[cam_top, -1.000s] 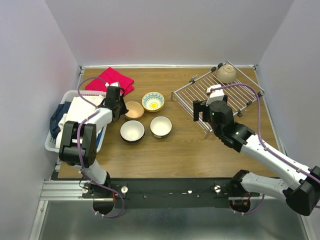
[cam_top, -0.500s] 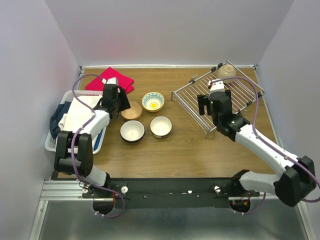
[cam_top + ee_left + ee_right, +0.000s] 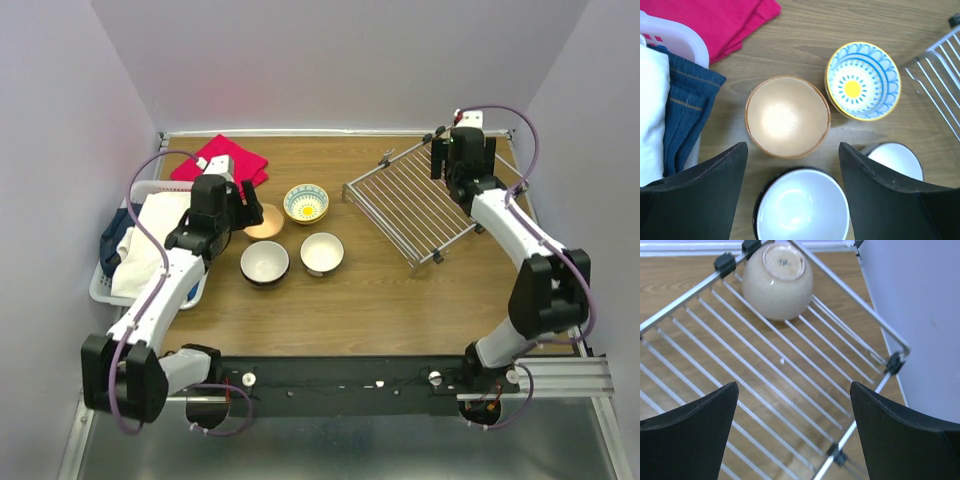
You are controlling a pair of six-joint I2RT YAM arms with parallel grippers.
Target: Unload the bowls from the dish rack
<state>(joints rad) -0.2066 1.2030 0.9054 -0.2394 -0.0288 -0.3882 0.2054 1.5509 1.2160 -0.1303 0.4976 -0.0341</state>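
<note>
Four bowls stand upright on the table left of the dish rack (image 3: 410,200): a tan bowl (image 3: 787,116), a floral-patterned bowl (image 3: 862,81), a white-inside bowl with a dark outside (image 3: 802,205) and another white one (image 3: 895,157). My left gripper (image 3: 792,150) hangs open above them, between the tan bowl and the nearer white bowl, holding nothing. A cream bowl (image 3: 777,282) lies upside down in the far corner of the dish rack (image 3: 850,295). My right gripper (image 3: 794,390) is open over the rack wires just short of it. In the top view my right gripper (image 3: 463,165) hides that bowl.
A white plastic basket (image 3: 103,285) with folded clothes stands at the left edge. A red cloth (image 3: 215,160) lies behind it. The right wall is close to the rack's far corner (image 3: 895,362). Blue jeans (image 3: 682,115) hang over the basket near the tan bowl.
My left gripper opened, let go of the tan bowl and drew back above the bowls. My right arm swung from the rack's near side to its far corner.
</note>
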